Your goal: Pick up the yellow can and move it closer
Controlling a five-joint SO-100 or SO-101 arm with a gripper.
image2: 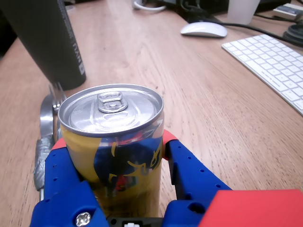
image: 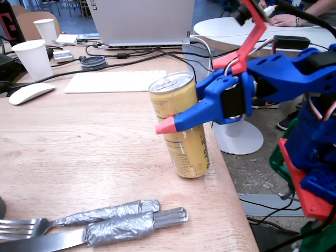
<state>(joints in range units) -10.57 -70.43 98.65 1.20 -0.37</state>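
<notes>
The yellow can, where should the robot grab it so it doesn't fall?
Grip the yellow can around its round side wall, upper half, coming in level from the right of the fixed view. It's tall, slim and tilted, so a top grab could slip. The blue fingers already sit either side of it; whether they press it is hard to tell. Steer clear of the taped fork.

The yellow can (image: 180, 126) is seen tilted on the wooden tabletop, near its edge. Its silver top (pull-tab unopened) is shown in the wrist view.
</notes>
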